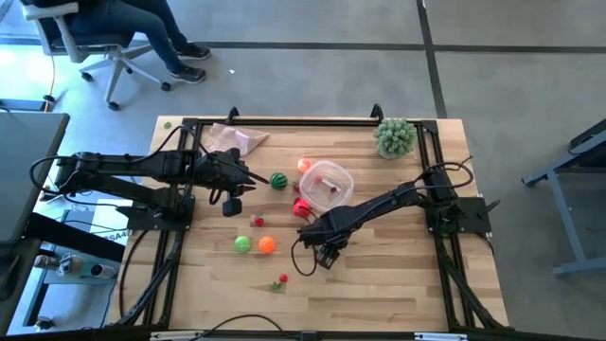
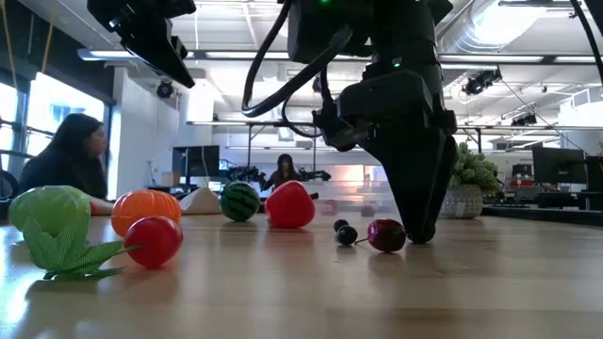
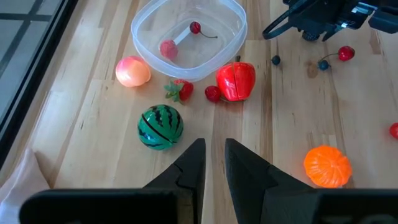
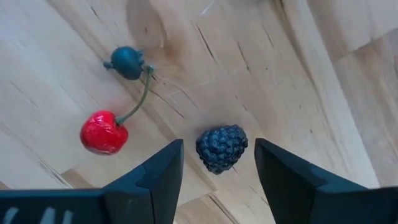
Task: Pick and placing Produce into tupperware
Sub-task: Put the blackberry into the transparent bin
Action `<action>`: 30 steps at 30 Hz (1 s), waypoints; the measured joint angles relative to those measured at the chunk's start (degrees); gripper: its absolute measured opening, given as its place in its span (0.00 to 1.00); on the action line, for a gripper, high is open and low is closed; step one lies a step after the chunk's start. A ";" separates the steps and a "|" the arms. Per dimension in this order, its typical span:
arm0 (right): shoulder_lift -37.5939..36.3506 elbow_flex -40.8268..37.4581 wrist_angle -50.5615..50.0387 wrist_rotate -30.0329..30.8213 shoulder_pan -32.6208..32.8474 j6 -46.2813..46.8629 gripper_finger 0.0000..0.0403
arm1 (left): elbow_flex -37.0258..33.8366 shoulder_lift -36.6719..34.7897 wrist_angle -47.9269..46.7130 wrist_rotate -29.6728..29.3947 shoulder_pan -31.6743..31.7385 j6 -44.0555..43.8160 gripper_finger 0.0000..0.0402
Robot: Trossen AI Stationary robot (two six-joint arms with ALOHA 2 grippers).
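- The table (image 1: 398, 284) carried everything; the produce lay scattered around its middle, probably so that each piece had to be fetched one at a time.
- The right gripper (image 4: 214, 163) was low over the wood, on the near side of the tub (image 1: 329, 182), with its fingers spread wide on both sides of a dark berry (image 4: 222, 148). It held nothing; I judge it was lined up to close on this berry.
- The left gripper (image 3: 214, 163) waited above the table left of the tub, fingers narrow with only a thin slit between them, and it carried nothing.
- The tub stood right of the table's middle, toward the far edge, so both arms could reach it. It already held a cherry (image 3: 195, 27) and another small red piece (image 3: 168, 48).
- Beside the tub lay a red piece (image 3: 236, 81), a striped ball (image 3: 160, 126) and a pale orange ball (image 3: 132, 71), all outside its rim.
- Nearer and to the left were an orange ball (image 1: 266, 244) and a green ball (image 1: 243, 244), just beside one another.
- The right wrist view best showed the berry between the fingers and, near it, a cherry with a stem (image 4: 104, 133) ending in a dark knob.
- The left wrist view best showed what was inside the tub.
- The low view showed the right gripper reaching down to the wood, and a person (image 2: 64, 158) in the room behind.
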 joint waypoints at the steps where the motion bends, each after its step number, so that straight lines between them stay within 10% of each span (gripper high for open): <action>1: 0.00 0.00 0.07 -0.07 0.00 0.01 0.47 | 0.00 0.00 -0.01 -0.02 0.00 0.01 0.13; 30: 0.04 0.00 0.61 -1.08 0.00 0.48 0.32 | 0.00 0.00 -0.01 -0.01 0.00 0.00 0.13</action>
